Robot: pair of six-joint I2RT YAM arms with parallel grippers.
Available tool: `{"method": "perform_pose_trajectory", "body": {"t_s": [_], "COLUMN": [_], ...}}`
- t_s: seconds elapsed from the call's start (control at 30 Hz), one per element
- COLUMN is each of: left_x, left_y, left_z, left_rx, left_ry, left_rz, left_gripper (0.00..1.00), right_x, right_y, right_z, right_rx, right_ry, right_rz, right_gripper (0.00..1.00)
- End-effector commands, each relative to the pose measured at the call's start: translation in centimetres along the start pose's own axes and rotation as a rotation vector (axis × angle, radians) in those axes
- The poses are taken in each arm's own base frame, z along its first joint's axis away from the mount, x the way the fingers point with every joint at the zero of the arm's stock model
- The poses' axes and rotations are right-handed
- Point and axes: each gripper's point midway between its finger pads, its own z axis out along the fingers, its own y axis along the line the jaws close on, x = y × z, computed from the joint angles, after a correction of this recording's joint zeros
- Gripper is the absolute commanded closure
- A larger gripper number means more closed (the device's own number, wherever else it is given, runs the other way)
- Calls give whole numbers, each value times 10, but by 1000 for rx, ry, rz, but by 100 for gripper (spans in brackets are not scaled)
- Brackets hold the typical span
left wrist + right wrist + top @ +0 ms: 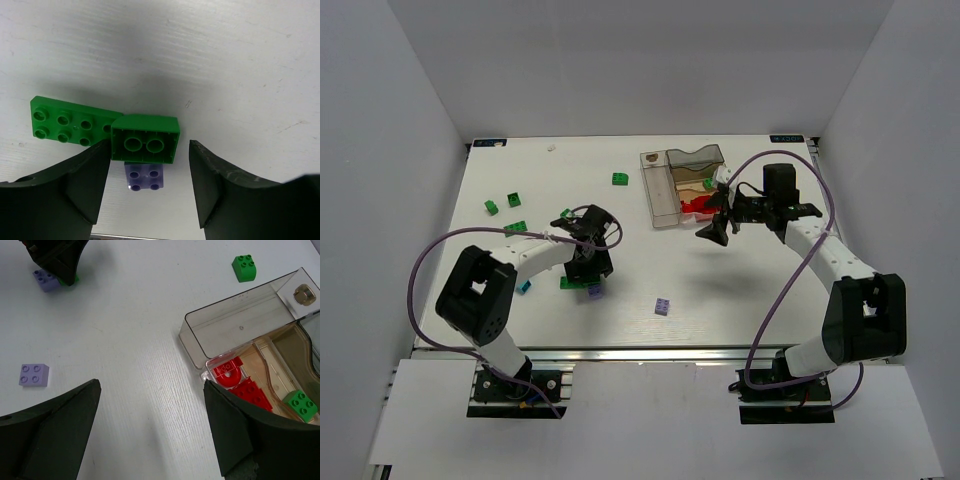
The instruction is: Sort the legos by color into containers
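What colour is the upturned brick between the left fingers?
Green; the brick shows best in the left wrist view.

light: bright, diffuse overhead | shadows: soft, blurred edges | focus: sharp all views

1. I'm running this rig in what looks like a robotics lab test cell, not a home or a shop.
2. Plain white panels point(380, 150) close off the space left, right and beyond both of my grippers.
3. Beneath the left gripper point(150, 150) and the right gripper point(151, 385) there is a white tabletop point(740, 300).
4. Behind them, the arm bases bolt to an aluminium rail point(640, 353), with purple cables point(416, 280) looping alongside.
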Motion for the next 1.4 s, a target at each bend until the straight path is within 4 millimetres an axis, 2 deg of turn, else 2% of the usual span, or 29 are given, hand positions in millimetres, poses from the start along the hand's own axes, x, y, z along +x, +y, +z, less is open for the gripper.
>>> {"method": "perform_pose_trajectory", "body": {"t_s": [0.0,0.27,0.37,0.53,0.67,0.77,0.87,1.0,1.03,1.07,1.1,1.13,1.17,1.2,1.23,1.27,1.3,1.37], "left_x": [-14,-17,-19,-17,-25,-32,-45,-65,-70,-82,-91,-93,-110,-114,-121,-134,-137,-147], "left_y": [-13,-17,-18,-21,-20,-24,-32,-64,-73,-91,-100,-113,-131,-141,-152,-171,-183,-206], "left_z": [-3,-8,-12,-15,-22,-36,-55,-84,-91,-104,-110,-118,-136,-133,-136,-156,-144,-150], "left_rx": [45,62,69,68,59,75,129,295,357,441,491,558,635,658,689,772,786,867], "left_ry": [-32,-32,-40,-51,-76,-105,-156,-232,-233,-278,-299,-298,-359,-355,-365,-402,-381,-391], "left_rz": [-6,12,20,56,68,81,85,111,107,108,105,113,114,119,121,135,140,148], "left_gripper": [27,34,43,43,44,50,60,68,69,72,73,73,74,74,74,75,75,76], "right_x": [-8,-6,-4,-6,-7,-6,-6,-8,-12,-14,-13,-11,-16,-16,-16,-14,-15,-11], "right_y": [-1,-1,0,-2,-1,-1,0,-8,-15,-20,-23,-29,-35,-40,-42,-43,-48,-49], "right_z": [-6,-5,-6,-6,-6,-6,-6,-9,-10,-12,-13,-17,-18,-23,-25,-26,-32,-36], "right_rx": [17,17,16,18,18,17,18,69,112,148,178,229,262,304,324,346,394,440], "right_ry": [-17,-10,-7,-10,-9,-8,-9,-1,-12,-14,-14,-2,-14,-9,-6,-6,-2,-2], "right_rz": [-26,-23,-19,-19,-21,-20,-18,17,7,16,56,58,49,70,78,86,86,98], "right_gripper": [11,11,11,11,11,11,11,15,18,22,26,44,56,81,93,100,100,100]}}
